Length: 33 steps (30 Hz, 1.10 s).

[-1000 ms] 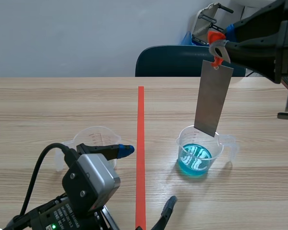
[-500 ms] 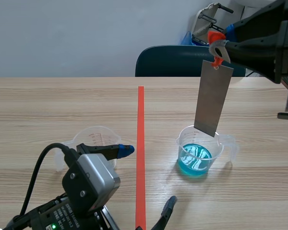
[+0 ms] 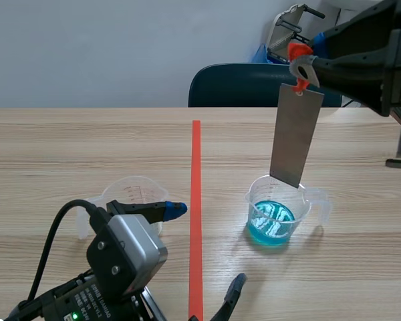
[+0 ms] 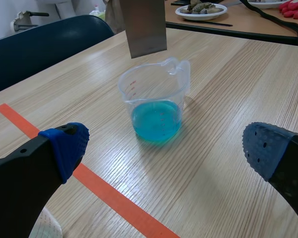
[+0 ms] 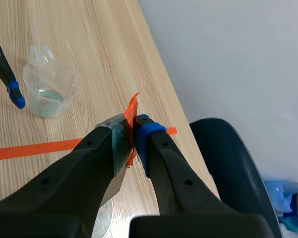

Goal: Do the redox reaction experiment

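Item 1: my right gripper (image 5: 134,133), raised over the table (image 3: 87,140), fingers clamped on the top of the metal sheet (image 3: 295,137) at its orange-red tab (image 3: 297,53).

Item 2: the sheet hangs straight down under that gripper. Its lower edge is just above the beaker of blue liquid (image 3: 276,212) and clear of the liquid.

Item 3: my left gripper (image 4: 166,148), low, fingers wide apart on nothing, the blue beaker ahead of it.

Item 4: second clear beaker (image 3: 130,195), beside the left gripper.

Obscured: from my right wrist, my fingers hide most of the sheet. From my left wrist, its top is cut off.
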{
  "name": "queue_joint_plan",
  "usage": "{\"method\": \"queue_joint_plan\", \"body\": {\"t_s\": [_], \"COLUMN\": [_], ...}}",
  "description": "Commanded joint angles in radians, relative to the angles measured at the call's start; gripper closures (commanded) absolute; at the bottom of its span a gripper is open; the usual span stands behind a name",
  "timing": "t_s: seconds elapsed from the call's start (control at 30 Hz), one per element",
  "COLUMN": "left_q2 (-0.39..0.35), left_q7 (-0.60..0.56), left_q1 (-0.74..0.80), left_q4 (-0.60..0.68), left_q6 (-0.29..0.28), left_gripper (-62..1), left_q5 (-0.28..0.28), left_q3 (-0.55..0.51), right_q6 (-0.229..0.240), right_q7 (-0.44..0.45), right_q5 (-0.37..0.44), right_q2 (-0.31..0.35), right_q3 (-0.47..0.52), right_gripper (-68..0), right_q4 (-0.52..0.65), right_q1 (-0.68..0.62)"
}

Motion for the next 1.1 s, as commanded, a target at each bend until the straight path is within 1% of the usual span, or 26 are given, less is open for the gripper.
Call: {"method": "queue_joint_plan", "body": {"t_s": [0.0, 0.33, 0.4, 0.57, 0.67, 0.83, 1.07], "left_q2": [0.005, 0.005, 0.005, 0.005, 0.005, 0.005, 0.005], "left_q7": [-0.017, -0.017, -0.017, -0.017, -0.017, -0.017, -0.017], "left_q1": [0.003, 0.003, 0.003, 0.003, 0.003, 0.003, 0.003], "left_q4": [0.011, 0.011, 0.011, 0.011, 0.011, 0.011, 0.011], "left_q6": [-0.002, -0.002, -0.002, -0.002, -0.002, -0.002, -0.002], "left_gripper": [-62.3, -62.3, -62.3, -62.3, -62.3, -62.3, -62.3], "left_q5": [-0.005, -0.005, -0.005, -0.005, -0.005, -0.005, -0.005], "left_q3": [-0.002, -0.002, -0.002, -0.002, -0.002, -0.002, -0.002], "right_q6": [0.006, 0.006, 0.006, 0.006, 0.006, 0.006, 0.006], "right_q7": [0.034, 0.246, 0.294, 0.404, 0.477, 0.579, 0.702], "right_q5": [-0.012, -0.146, -0.176, -0.300, -0.366, -0.461, -0.601], "right_q2": [0.008, 0.008, -0.003, -0.042, -0.059, -0.089, -0.137], "right_q3": [-0.009, -0.070, -0.080, -0.094, -0.119, -0.174, -0.235], "right_gripper": [-0.9, -0.9, -0.8, -0.8, -0.8, -0.8, -0.8], "right_q4": [-0.018, -0.137, -0.164, -0.232, -0.278, -0.370, -0.499], "right_q1": [0.009, 0.010, 0.010, 0.013, 0.024, 0.076, 0.147]}}
